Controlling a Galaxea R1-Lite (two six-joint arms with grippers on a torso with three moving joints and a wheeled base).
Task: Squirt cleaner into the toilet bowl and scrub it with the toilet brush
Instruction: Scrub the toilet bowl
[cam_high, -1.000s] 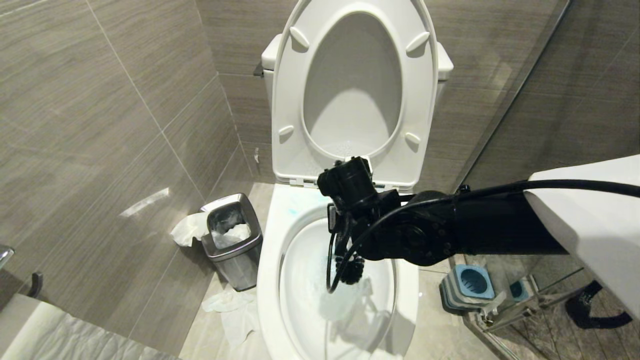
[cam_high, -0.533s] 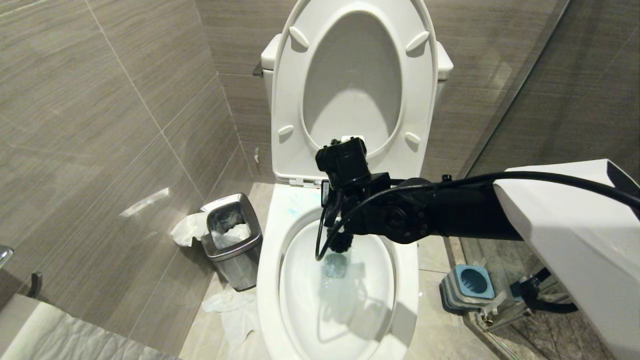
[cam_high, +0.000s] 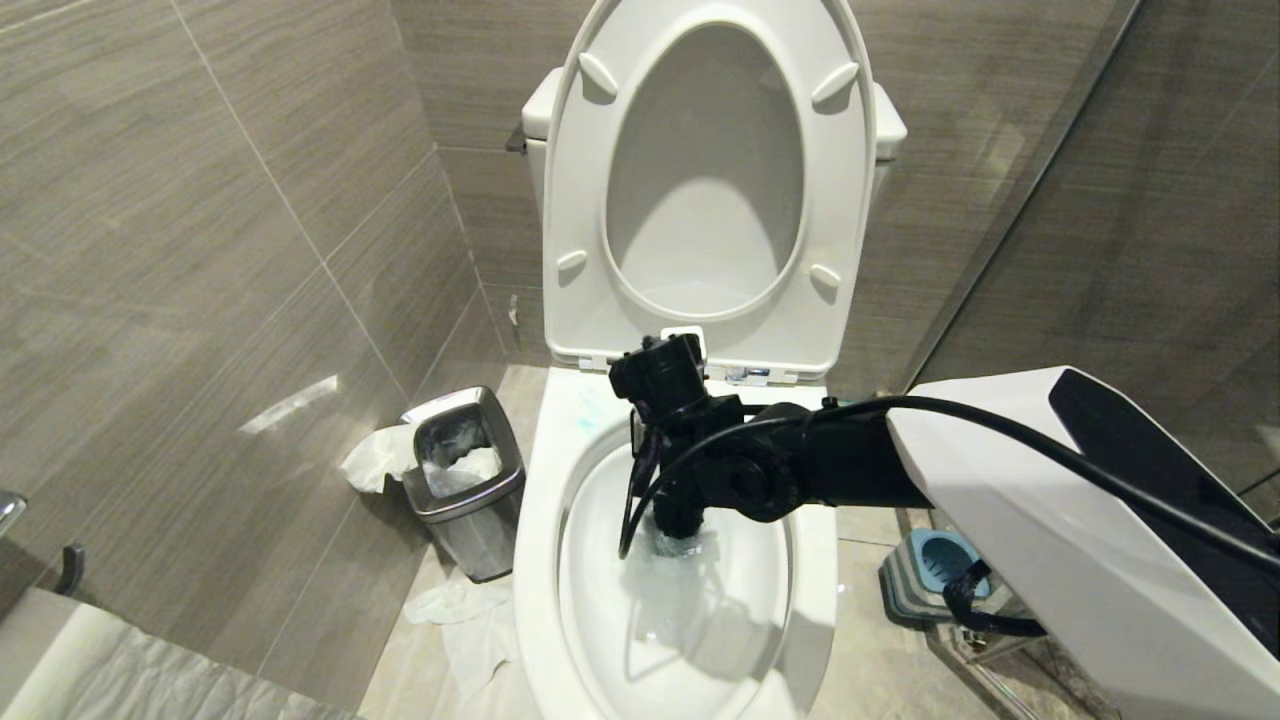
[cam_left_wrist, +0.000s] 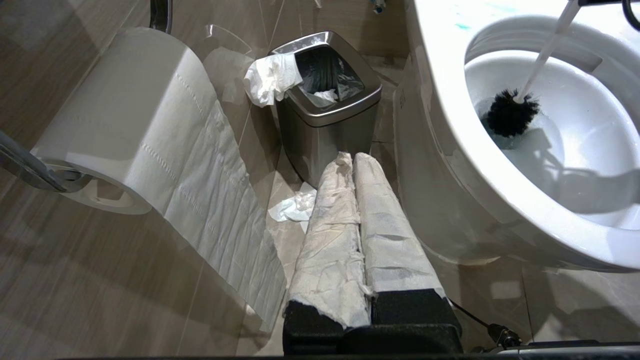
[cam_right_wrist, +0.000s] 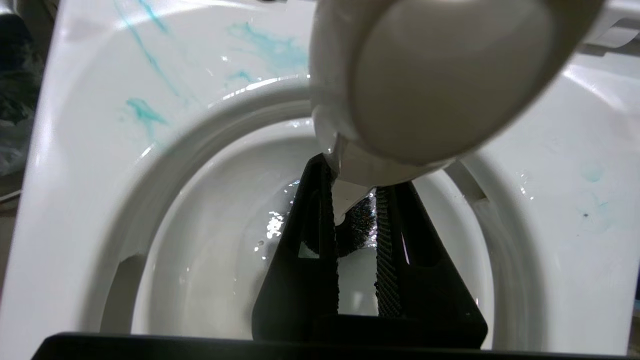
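Below right gripper (cam_right_wrist: 356, 235), clamped on brush (cam_left_wrist: 510, 119) handle, bristles wet in bowl (cam_high: 540, 520); risk: splashing over rim, handle twisting loose if pushed hard

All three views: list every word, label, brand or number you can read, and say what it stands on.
No text can be read in any view.
A faint mark on the toilet bowl's outer side, facing the steel bin, is too small and blurred to read.
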